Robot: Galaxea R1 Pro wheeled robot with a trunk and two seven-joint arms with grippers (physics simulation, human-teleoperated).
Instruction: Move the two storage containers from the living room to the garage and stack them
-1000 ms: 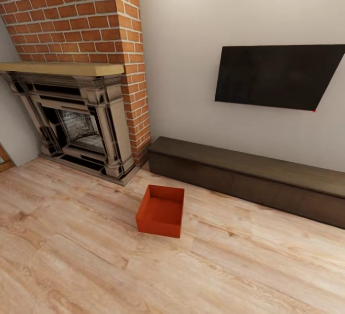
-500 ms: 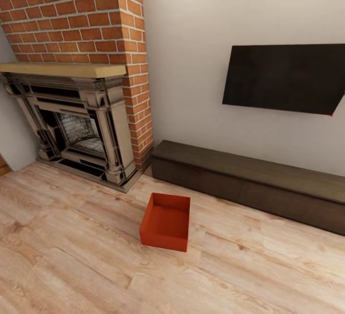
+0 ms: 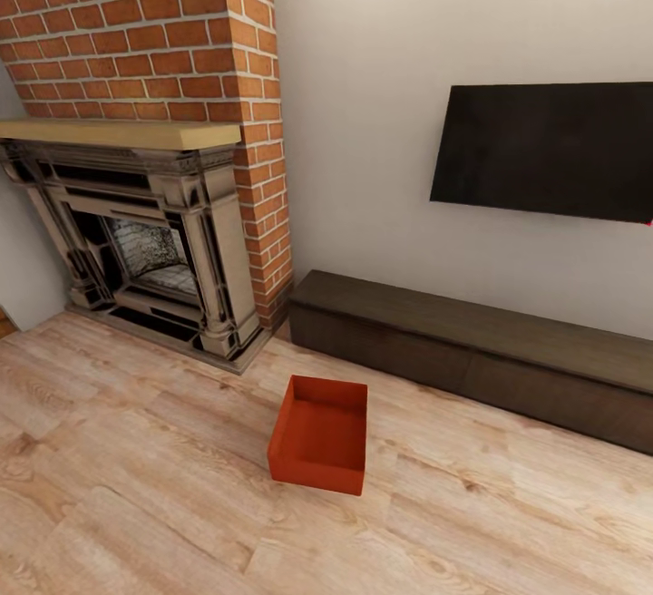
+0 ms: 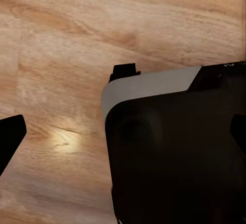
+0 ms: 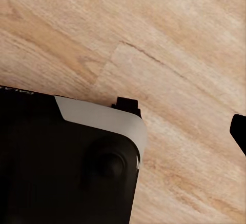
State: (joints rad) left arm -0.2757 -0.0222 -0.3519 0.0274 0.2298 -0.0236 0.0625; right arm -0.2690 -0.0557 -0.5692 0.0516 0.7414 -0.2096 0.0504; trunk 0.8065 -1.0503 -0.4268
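One orange-red storage container point(image 3: 319, 436) stands empty and upright on the pale wood-plank floor point(image 3: 136, 486) of the living room, in front of the gap between fireplace and low cabinet. My left gripper point(image 4: 128, 139) hangs open over the planks, its two black fingertips point(image 4: 10, 137) far apart at the picture's opposite edges. One black fingertip point(image 5: 240, 131) of my right gripper shows at the edge of the right wrist view, spread wide, with nothing held. Both grippers hover beside my dark, white-trimmed base point(image 4: 174, 152), away from the container.
A red-brick fireplace point(image 3: 154, 241) with a wooden mantel stands at the left. A long dark low cabinet point(image 3: 472, 350) runs along the grey wall under a black wall TV point(image 3: 544, 151). Open plank floor lies around the container.
The whole head view has shifted: the camera moved, and the container now sits lower and a little further right in the picture. The container itself has stayed where it was on the floor.
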